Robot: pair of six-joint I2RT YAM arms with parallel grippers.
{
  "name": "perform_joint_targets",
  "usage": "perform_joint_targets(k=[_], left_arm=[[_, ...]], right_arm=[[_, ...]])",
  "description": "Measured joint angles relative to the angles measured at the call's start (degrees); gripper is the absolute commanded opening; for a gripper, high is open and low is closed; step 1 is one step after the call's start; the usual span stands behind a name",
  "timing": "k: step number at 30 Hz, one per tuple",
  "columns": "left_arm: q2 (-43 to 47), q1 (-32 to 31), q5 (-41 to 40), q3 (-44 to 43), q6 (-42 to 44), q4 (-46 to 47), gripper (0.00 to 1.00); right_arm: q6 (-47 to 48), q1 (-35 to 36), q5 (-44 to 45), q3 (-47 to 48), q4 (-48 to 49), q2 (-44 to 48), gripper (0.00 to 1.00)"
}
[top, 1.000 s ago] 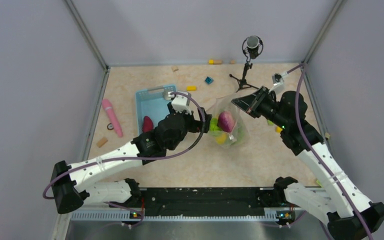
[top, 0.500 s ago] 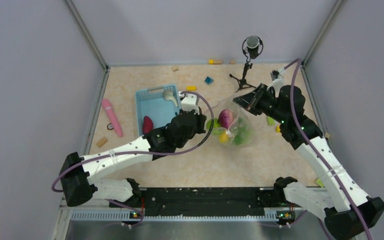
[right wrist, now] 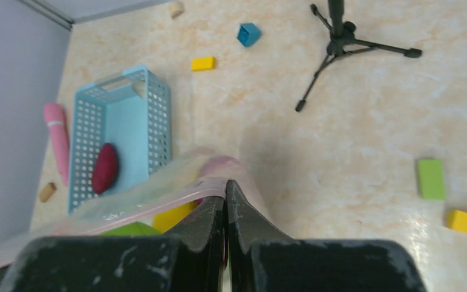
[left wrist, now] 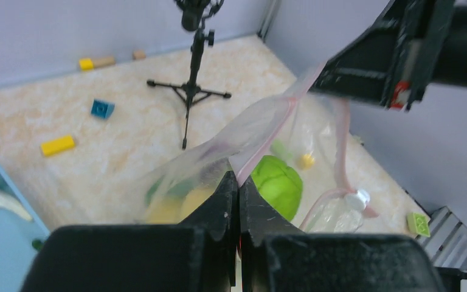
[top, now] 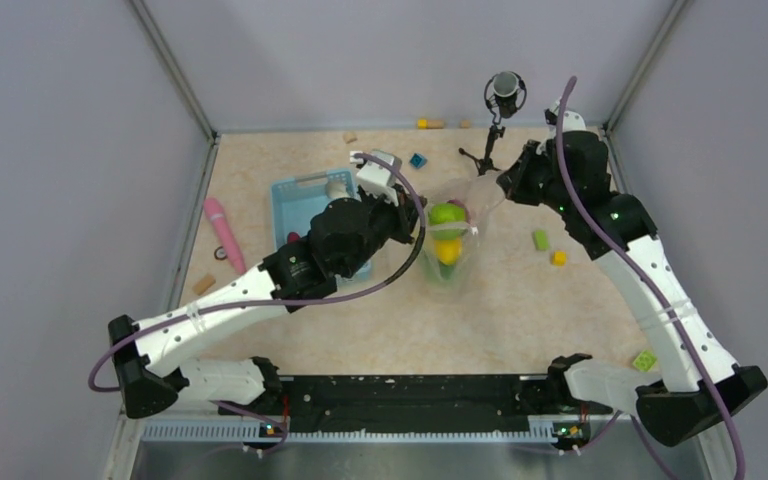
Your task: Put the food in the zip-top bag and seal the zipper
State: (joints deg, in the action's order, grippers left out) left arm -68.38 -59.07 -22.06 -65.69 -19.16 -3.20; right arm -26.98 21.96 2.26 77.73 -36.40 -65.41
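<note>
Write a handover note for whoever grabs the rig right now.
Left pincer: shut on the zipper of the bag.
Right pincer: shut on the zipper too; bag stretched between them.
Done: lime and yellow fruit in the bag.
Left: red piece lies in the blue basket; zipper looks unsealed.

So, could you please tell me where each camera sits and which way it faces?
Top external: above and behind the bases, looking down on the table; both arms show.
Left wrist: looks past the left gripper, shut on the zipper, toward the right gripper and microphone stand.
Right wrist: looks down past its shut fingers at the blue basket.
Shared: all see the zip-top bag.
</note>
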Motion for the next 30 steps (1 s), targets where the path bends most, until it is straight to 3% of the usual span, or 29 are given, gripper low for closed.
perform_joint_targets(k=[11,15,18,21,23,25,26,28,30], left_arm=[[-13.38,1.53,1.7,-21.59,8.68,-4.13,0.0],[-17.4,2.21,3.28,-24.02,8.85,-8.13,0.0],[-19.08,2.86,5.6,-24.06,8.66,-11.43,0.06],[-19.93,3.41,8.13,-24.2,8.13,-12.87,0.19],[-20.04,3.72,10.25,-24.22,7.65,-13.7,0.43],[-20.04,3.85,12.74,-24.22,6.88,-14.47,0.74],[-20.04,3.85,13.81,-24.22,6.86,-14.75,0.84],[-20.04,3.85,15.19,-24.17,6.54,-15.21,0.96],[-19.78,3.82,15.78,-23.78,6.47,-15.17,0.98]], right_arm=[[4.39,-0.04,-0.48,0.83,-8.9,0.83,0.0],[4.52,-0.11,-1.81,-1.03,-10.14,2.73,0.0],[4.48,-0.13,-2.32,-2.82,-11.23,5.4,0.0],[4.39,-0.13,-3.04,-3.19,-12.68,7.13,0.0],[4.26,-0.13,-3.63,-3.93,-12.31,8.11,0.0],[4.2,-0.13,-4.02,-5.51,-11.78,9.2,0.0],[4.17,-0.13,-4.11,-6.27,-11.23,9.6,0.0],[3.98,-0.13,-4.44,-7.72,-9.88,9.99,0.0],[3.93,-0.13,-5.01,-8.52,-8.72,9.97,0.0]])
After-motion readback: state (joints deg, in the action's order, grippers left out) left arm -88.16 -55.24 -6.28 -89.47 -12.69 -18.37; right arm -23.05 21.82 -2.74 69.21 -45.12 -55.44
